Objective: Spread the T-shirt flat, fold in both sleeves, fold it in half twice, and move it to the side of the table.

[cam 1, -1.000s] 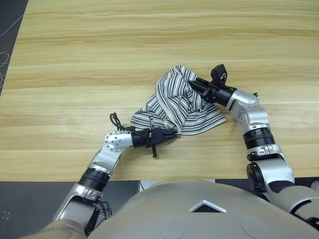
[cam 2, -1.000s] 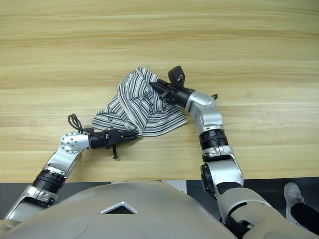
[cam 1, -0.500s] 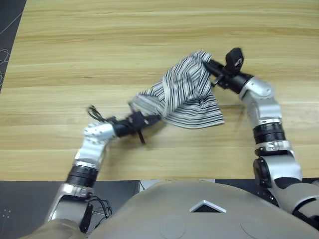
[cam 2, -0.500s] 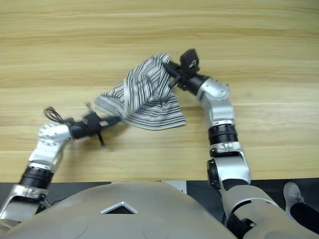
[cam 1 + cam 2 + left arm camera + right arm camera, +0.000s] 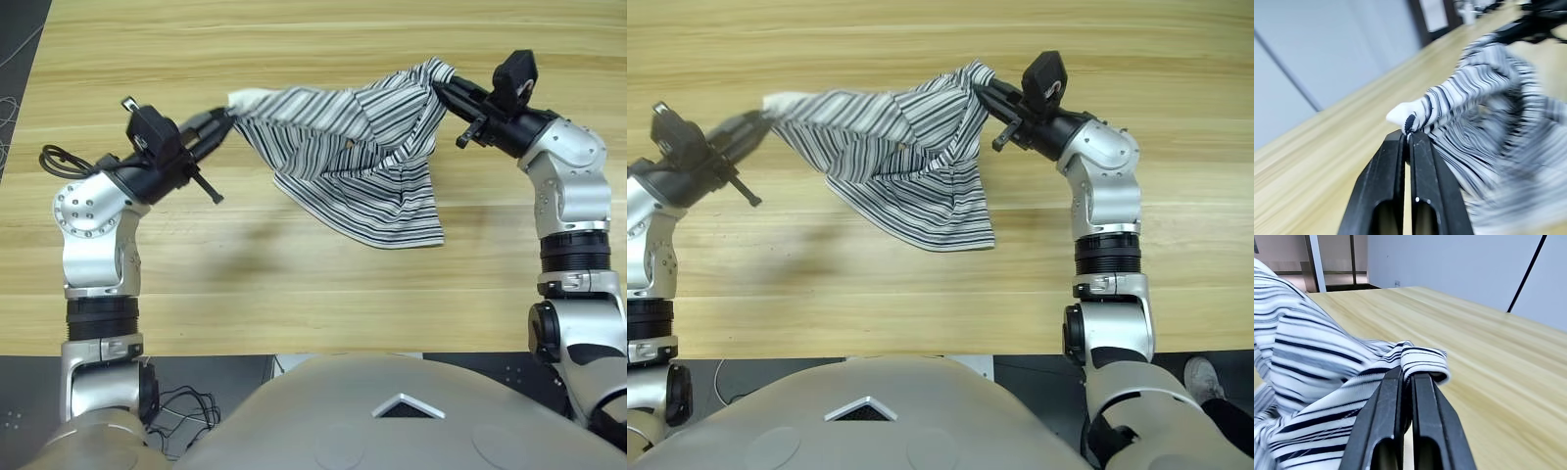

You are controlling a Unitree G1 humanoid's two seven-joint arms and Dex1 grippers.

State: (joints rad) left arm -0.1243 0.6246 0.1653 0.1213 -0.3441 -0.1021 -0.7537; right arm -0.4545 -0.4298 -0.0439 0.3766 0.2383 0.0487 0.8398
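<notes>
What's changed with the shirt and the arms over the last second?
Both arms swung apart and up: the left gripper went out left, the right gripper right, pulling the bunched T-shirt into a stretched span above the table. Both stayed shut on the cloth.

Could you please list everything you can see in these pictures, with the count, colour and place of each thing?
T-shirt: one, black-and-white striped, stretched between the two hands and hanging down over the middle of the table.
table: one, light wood, running across the head views beneath the T-shirt.
floor: one area, dark grey, past the table's left end.
left hand: one, black, raised at the left, shut on a white-edged corner of the T-shirt.
right hand: one, black, raised at the right, shut on the T-shirt's other upper corner.
</notes>
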